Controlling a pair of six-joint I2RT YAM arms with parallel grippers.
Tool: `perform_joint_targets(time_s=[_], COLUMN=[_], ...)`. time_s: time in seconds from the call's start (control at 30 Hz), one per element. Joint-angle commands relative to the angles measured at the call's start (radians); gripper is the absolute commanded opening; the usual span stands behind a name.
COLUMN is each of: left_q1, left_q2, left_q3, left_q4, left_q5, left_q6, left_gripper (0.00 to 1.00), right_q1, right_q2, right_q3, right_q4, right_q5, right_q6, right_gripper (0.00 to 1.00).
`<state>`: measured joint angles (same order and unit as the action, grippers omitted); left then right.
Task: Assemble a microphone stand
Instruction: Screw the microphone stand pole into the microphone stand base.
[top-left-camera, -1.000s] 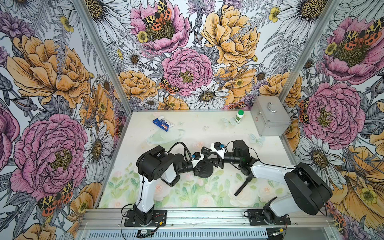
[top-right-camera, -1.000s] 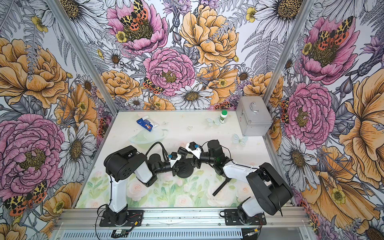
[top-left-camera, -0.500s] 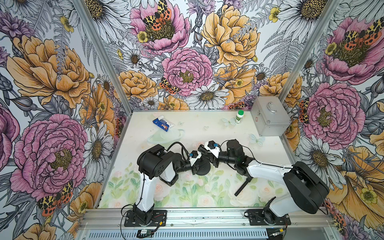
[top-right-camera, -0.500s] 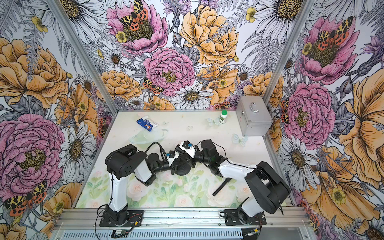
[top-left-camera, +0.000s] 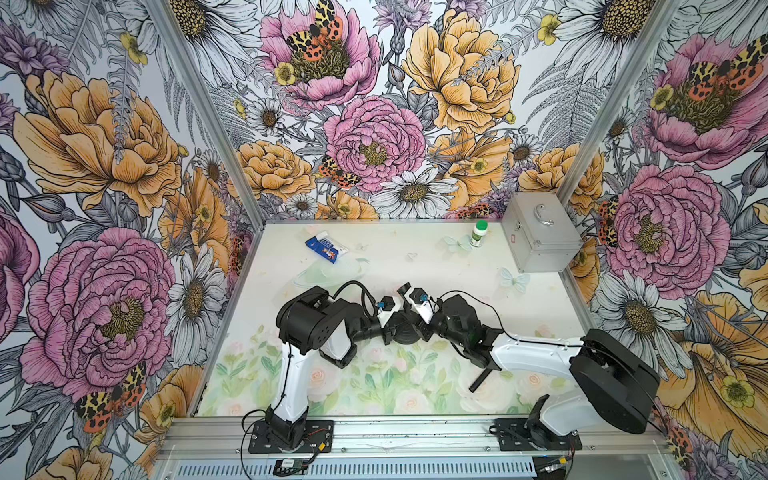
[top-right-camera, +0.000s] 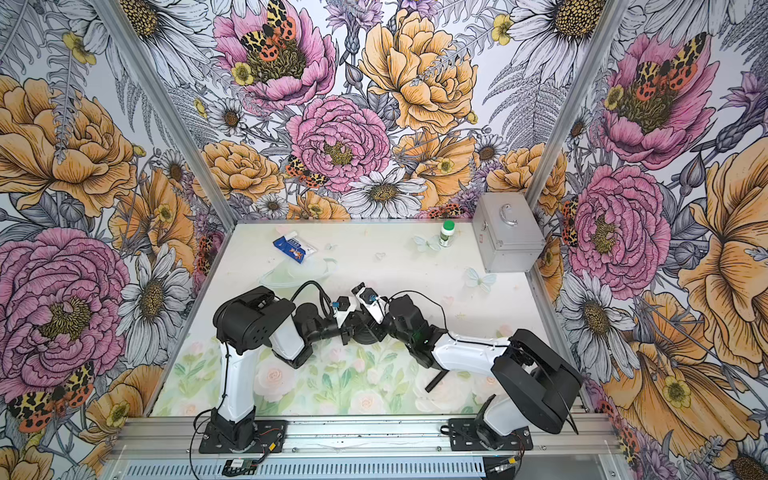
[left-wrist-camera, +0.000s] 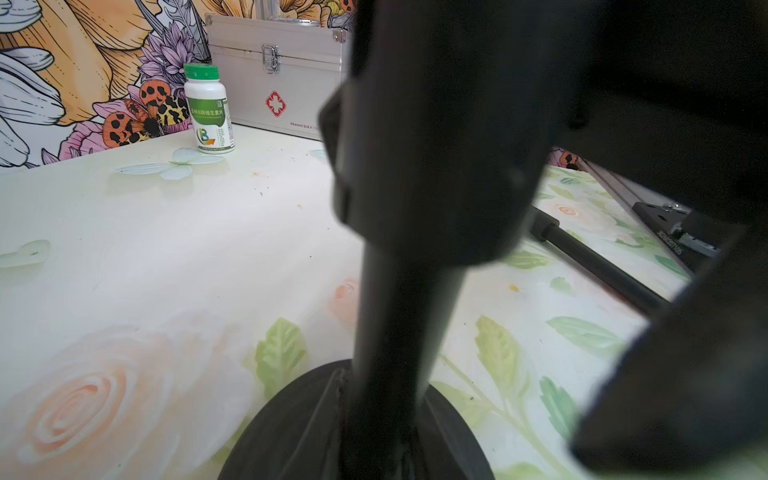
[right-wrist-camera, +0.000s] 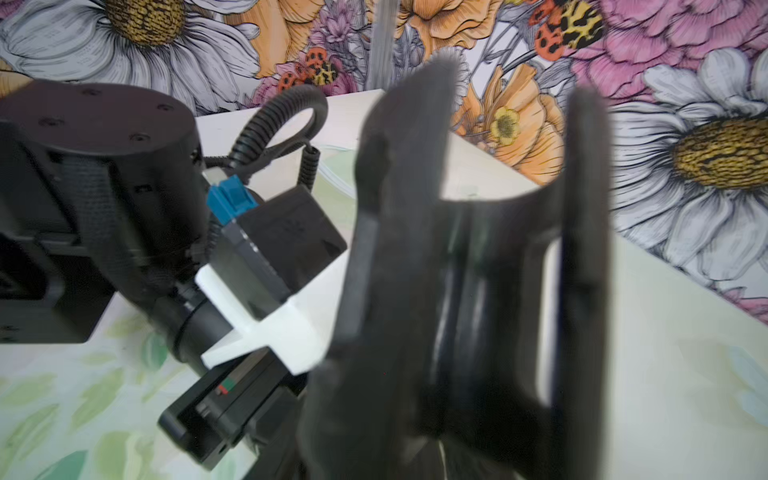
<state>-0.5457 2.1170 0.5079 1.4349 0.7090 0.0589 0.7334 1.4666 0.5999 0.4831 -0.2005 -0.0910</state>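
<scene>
- The stand base (top-left-camera: 405, 332) is a flat, round, matte black disc. It lies on the bench (top-left-camera: 415, 257) in the middle of the near half, between the two arms.
- In the left wrist view a smooth black pole (left-wrist-camera: 399, 316) rises upright from the disc's centre. It is thin at the foot and widens higher up into a thicker, rounded sleeve.
- A loose rod (top-left-camera: 482, 376), a slim black tube with a fatter end cap, lies flat on the floral print. It sits well apart from the base, under the right forearm.
- Compared with a second ago, the right wrist has drawn in closer to the left arm and both wrists have edged slightly toward the left wall. The base has barely moved and the loose rod has not shifted.
- The right gripper (right-wrist-camera: 509, 124) is over the base. Its dark fingers (right-wrist-camera: 399, 232) stand either side of the pole's thick sleeve. The sleeve's wide top fills the gap between them.
- The left gripper (top-left-camera: 387, 332) is at the base's left edge, close against the pole. Its fingers are slightly apart.
- Farther back stand a white pill bottle (top-left-camera: 479, 232) with a green cap, a brushed-metal case (top-left-camera: 540, 237) and a glossy blue packet (top-left-camera: 326, 249).
</scene>
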Motion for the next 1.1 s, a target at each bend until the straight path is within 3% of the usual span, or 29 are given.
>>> perform_joint_targets(time_s=[0.0,0.13,0.33,0.43,0.5,0.53,0.6,0.67,0.73,0.83,0.87,0.93,1.0,1.07], left_q1=[-0.012,-0.005,-0.019,-0.014,-0.023,-0.022,-0.015,-0.007,-0.009,-0.008,-0.004,0.000,-0.011,-0.018], left_q2=[0.035,0.028,0.029,0.027,0.031,0.031,0.031,0.033,0.039,0.041,0.043,0.045,0.050,0.051], left_q3=[0.000,0.007,0.004,0.000,-0.001,0.000,0.005,0.007,0.001,0.011,0.012,0.012,0.008,0.012], left_q4=[-0.025,-0.025,-0.025,-0.025,-0.025,-0.025,-0.025,-0.024,-0.025,-0.025,-0.025,-0.025,-0.025,-0.025], left_q5=[0.032,0.058,0.067,0.067,0.062,0.058,0.054,0.047,0.040,0.039,0.041,0.044,0.050,0.056], left_q6=[0.006,0.010,0.032,0.024,0.033,0.034,0.024,0.006,0.004,0.004,-0.002,-0.014,-0.001,0.011], left_gripper=[0.22,0.22,0.22,0.22,0.23,0.23,0.24,0.25,0.26,0.26,0.26,0.26,0.26,0.26], right_q1=[-0.096,-0.156,-0.196,-0.198,-0.194,-0.192,-0.181,-0.124,-0.009,0.122,0.139,0.141,0.124,0.071], right_q2=[-0.021,0.033,0.111,0.138,0.144,0.143,0.123,0.077,0.031,0.016,0.017,0.024,0.015,-0.007], right_q3=[0.038,0.089,0.181,0.206,0.206,0.199,0.154,0.040,-0.053,-0.077,-0.078,-0.082,-0.079,-0.075], right_q4=[-0.089,-0.153,-0.159,-0.160,-0.160,-0.149,-0.092,0.078,0.196,0.188,0.189,0.203,0.191,0.138], right_q5=[-0.473,-0.597,-0.675,-0.676,-0.639,-0.579,-0.473,-0.202,0.236,0.499,0.510,0.415,0.231,0.022], right_q6=[-0.078,-0.148,-0.161,-0.164,-0.163,-0.137,-0.077,0.016,0.099,0.131,0.139,0.133,0.056,-0.010], right_gripper=[0.55,0.55,0.54,0.44,0.29,0.16,0.01,0.00,0.00,0.00,0.00,0.00,0.32,0.39])
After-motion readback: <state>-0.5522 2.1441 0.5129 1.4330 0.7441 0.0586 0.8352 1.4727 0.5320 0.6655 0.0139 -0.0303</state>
